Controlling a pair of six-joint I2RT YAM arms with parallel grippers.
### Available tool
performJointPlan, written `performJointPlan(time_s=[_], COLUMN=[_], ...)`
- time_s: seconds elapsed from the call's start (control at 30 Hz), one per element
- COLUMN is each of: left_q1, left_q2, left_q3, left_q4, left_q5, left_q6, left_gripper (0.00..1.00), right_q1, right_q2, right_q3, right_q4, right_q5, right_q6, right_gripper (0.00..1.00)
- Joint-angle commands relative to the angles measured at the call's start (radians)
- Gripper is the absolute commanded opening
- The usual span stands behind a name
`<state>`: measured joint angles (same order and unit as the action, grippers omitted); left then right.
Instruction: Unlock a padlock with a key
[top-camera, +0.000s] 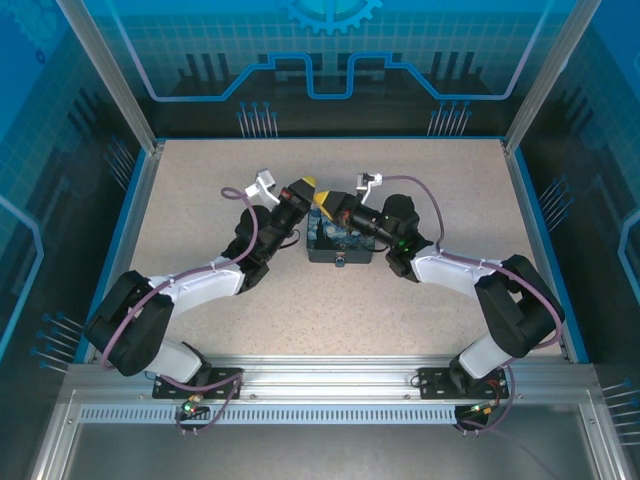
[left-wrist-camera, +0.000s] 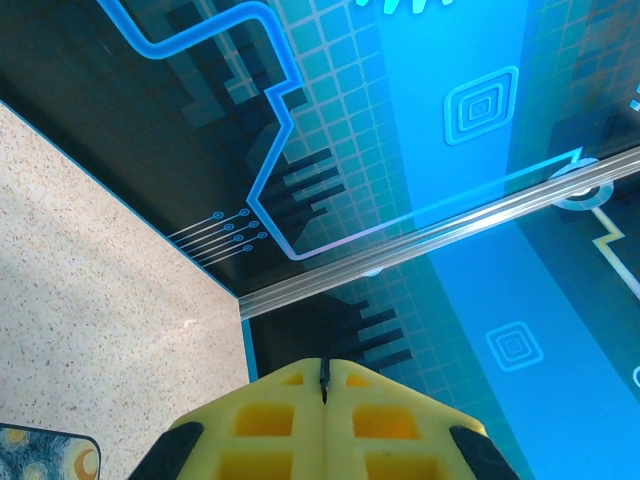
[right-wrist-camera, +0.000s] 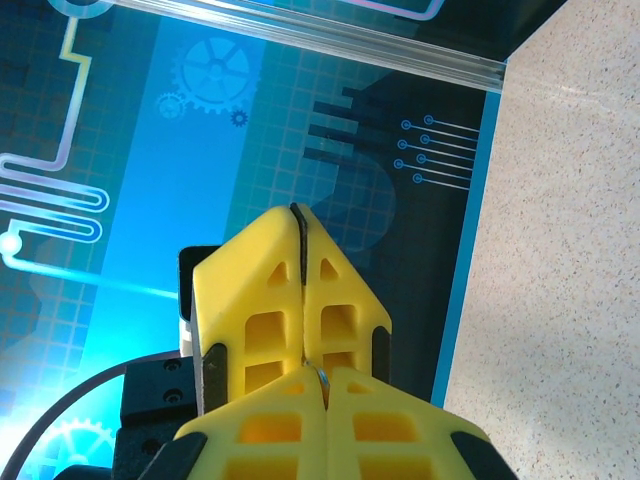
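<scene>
Top view, centre of frame: both arms meet over the far end of the painted box (top-camera: 345, 245), which lies on the speckled table (top-camera: 200, 180). L gripper (top-camera: 305, 185) is nearly closed, yellow fingers pressed together w/ a thin thing between them; its wrist view agrees (left-wrist-camera: 323, 385). R gripper (top-camera: 324, 204) is likewise pinched closed. In its wrist view (right-wrist-camera: 322, 385) its tips sit just beside the lower part of the L gripper (right-wrist-camera: 297, 215), both pointing toward the back wall. A thin dark line shows at the R seam. It could be the key or just the gap, can't tell, so I don't count R as surely holding anything.

The padlock (top-camera: 340, 262) is prob. the small dark bit w/ a glint at the box's near edge, lower in frame than both grippers and apart from them.

Judgement: step in hand is passing a thin thing, prob. the key, from L to R. Task looks early, lock not yet touched. To do it well:
- Separate the crowded fingers.
- One pincer steadies the padlock body from the side, keyway left clear.
- The other brings the key in straight along the keyway, slow, then turns w/out side load.
- Parts are tiny and slip risk is high, so hold the key by its head, square on.
</scene>
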<state>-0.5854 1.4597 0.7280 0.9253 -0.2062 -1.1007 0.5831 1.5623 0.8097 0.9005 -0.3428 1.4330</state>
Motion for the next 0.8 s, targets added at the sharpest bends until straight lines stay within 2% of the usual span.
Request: performJointPlan(time_s=[0.0, 0.03, 0.1, 0.13, 0.2, 0.47, 0.77], left_q1=[-0.007, -0.006, -0.003, 0.000, 0.019, 0.098, 0.104], left_q2=[-0.029, -0.039, -0.065, -0.079, -0.126, -0.259, -0.279], left_q3=[-0.025, -0.029, -0.040, -0.046, -0.051, -0.003, 0.094], left_q4=[0.040, 0.034, 0.023, 0.011, -0.048, -0.352, -0.676], left_q5=[-0.002, -0.002, -0.002, -0.001, 0.015, 0.203, 0.405], left_q6=[0.015, 0.017, 0.026, 0.027, 0.030, 0.089, 0.273], left_gripper=[0.11, 0.23, 0.37, 0.43, 0.49, 0.58, 0.64], right_q1=[-0.006, -0.011, -0.018, -0.022, -0.033, -0.072, -0.156], right_q2=[0.003, -0.004, -0.019, -0.027, -0.052, -0.147, -0.284], right_q3=[-0.010, -0.015, -0.027, -0.035, -0.057, -0.127, -0.218], right_q4=[0.044, 0.036, 0.022, 0.015, -0.002, -0.094, -0.294], right_q5=[-0.010, -0.012, -0.023, -0.027, -0.034, -0.096, -0.148], right_q6=[-0.016, -0.022, -0.037, -0.043, -0.057, -0.132, -0.199], right_gripper=[0.00, 0.00, 0.00, 0.00, 0.00, 0.00, 0.00])
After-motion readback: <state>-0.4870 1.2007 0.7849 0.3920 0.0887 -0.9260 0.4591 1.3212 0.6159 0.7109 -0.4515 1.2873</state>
